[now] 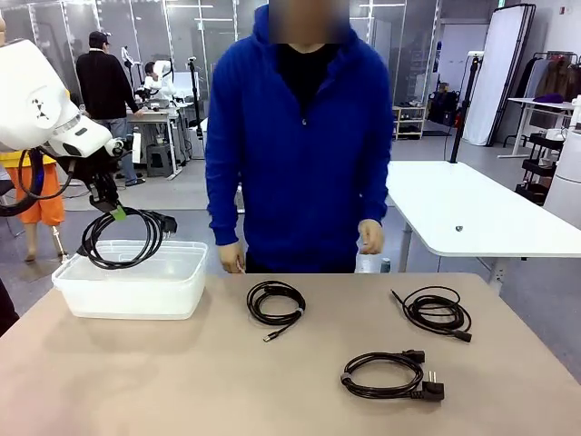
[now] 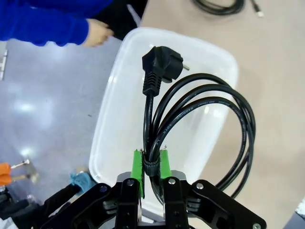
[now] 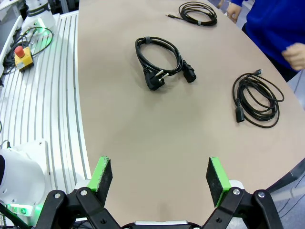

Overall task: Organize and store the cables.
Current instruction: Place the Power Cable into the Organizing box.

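Observation:
My left gripper [image 1: 115,210] [image 2: 151,164] is shut on a coiled black cable with a power plug [image 1: 123,238] [image 2: 200,119], which hangs just above the open translucent bin [image 1: 136,289] [image 2: 119,124]. Three more coiled cables lie on the tan table: a thin one [image 1: 275,302] [image 3: 198,12] at centre, one [image 1: 438,312] [image 3: 258,98] at the right, and a thicker one with plugs [image 1: 388,375] [image 3: 161,58] near the front. My right gripper [image 3: 159,174] stands open above bare table, nothing between its green pads [image 3: 102,172].
A person in a blue hoodie [image 1: 300,136] stands at the far edge, hands [image 1: 369,236] low by the table. A white table [image 1: 481,213] stands behind on the right. White ribbed base and a red stop button [image 3: 21,53] lie beside the table.

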Controlling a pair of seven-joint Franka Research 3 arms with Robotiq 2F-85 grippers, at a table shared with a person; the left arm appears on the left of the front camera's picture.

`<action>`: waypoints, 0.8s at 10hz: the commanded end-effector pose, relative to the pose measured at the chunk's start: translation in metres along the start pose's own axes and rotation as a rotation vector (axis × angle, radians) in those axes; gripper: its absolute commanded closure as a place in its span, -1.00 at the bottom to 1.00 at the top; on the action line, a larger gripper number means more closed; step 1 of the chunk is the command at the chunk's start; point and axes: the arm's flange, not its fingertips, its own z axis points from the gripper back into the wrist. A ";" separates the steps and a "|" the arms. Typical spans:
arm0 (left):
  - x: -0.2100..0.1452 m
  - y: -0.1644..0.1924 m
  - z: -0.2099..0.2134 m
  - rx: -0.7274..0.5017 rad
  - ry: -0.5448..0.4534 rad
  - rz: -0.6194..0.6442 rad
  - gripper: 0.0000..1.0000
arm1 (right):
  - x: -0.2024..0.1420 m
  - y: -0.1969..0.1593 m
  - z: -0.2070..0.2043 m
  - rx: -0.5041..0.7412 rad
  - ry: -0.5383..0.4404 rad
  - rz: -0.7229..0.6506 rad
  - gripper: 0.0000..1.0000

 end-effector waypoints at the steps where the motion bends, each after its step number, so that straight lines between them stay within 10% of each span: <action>1: -0.008 0.034 -0.016 0.051 0.030 0.055 0.67 | -0.001 -0.002 0.000 -0.009 -0.020 0.017 -1.00; 8: -0.044 0.058 -0.090 -0.056 0.052 -0.002 0.67 | -0.001 -0.002 0.000 -0.009 -0.020 0.017 -1.00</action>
